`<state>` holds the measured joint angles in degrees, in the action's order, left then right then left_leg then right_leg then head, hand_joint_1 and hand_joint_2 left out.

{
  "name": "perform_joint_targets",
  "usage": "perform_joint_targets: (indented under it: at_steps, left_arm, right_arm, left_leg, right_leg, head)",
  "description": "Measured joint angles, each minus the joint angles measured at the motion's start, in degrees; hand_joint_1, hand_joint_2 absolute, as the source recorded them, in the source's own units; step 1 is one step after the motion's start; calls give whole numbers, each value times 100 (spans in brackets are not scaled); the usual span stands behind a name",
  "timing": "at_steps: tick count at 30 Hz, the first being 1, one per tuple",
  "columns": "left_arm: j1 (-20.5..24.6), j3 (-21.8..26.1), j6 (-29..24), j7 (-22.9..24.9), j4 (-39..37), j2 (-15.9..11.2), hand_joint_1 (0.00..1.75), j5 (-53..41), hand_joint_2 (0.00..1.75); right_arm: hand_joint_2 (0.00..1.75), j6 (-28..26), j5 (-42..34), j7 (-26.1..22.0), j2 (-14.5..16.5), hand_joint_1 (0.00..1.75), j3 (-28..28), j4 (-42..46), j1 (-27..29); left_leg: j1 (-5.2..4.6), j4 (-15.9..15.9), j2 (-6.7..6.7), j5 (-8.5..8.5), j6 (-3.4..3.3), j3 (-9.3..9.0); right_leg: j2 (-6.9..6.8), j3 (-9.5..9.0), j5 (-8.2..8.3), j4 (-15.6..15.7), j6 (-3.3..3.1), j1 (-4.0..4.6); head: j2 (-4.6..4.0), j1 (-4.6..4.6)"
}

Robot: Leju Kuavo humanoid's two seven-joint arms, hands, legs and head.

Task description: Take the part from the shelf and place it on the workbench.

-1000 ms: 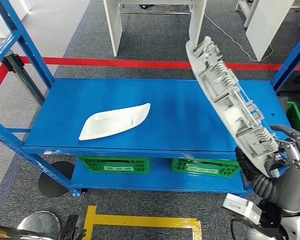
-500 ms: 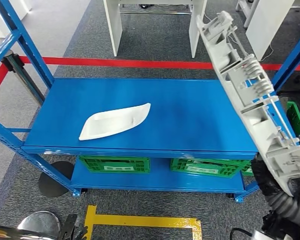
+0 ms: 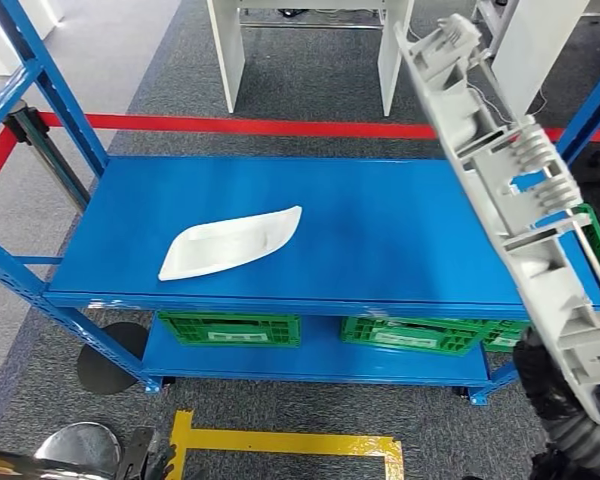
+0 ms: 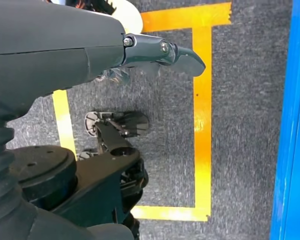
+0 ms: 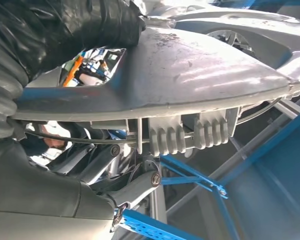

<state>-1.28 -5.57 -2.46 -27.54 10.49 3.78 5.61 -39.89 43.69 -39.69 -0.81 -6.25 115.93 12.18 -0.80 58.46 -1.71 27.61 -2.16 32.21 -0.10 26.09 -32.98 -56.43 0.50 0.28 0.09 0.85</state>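
Grey carpet with a red barrier belt (image 3: 229,126) and yellow floor tape (image 3: 282,441) runs around our blue shelf (image 3: 372,240), with white bench legs (image 3: 227,50) beyond and green crates (image 3: 229,328) on the lower level. We carry the long grey moulded part (image 3: 508,190) raised above the shelf's right end, tilted steeply, ribbed underside facing us. Our right hand (image 5: 114,197) grasps it at its lower end, fingers under the clips in the right wrist view. We judge it light and stiff, but long enough to swing, with thin ribs and clips that could snap; a hold on the solid rim nearer the middle would steady it. A smaller white shell-shaped part (image 3: 229,243) lies on the shelf top. Our left hand (image 4: 160,52) hangs over the floor, loose and holding nothing.
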Motion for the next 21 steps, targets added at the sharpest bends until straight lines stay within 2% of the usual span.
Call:
perform_joint_targets:
  at_steps: [3, 7, 21]
  left_arm:
    - [0, -5, 15, -32, 0, 14, 0, -38, 175]
    - [5, -14, 19, -77, 0, 42, 0, -59, 0]
    - [25, -20, -146, -109, 0, 86, 0, -66, 0]
  right_arm:
    - [175, 0, -98, 0, -8, 175, 1, 68, 72]
    - [175, 0, -158, 0, -36, 175, 1, 110, 127]
    - [175, 0, -181, 0, -68, 175, 2, 188, 201]
  left_leg:
    - [0, 0, 0, 0, 0, 0]
    - [0, 0, 1, 0, 0, 0]
    - [0, 0, 1, 0, 0, -1]
  right_leg:
    - [1, 1, 0, 0, 0, 0]
    - [2, 1, 0, 0, 0, 0]
    - [2, 1, 0, 0, 0, 0]
  head:
    - [0, -1]
    - [0, 0]
    - [0, -1]
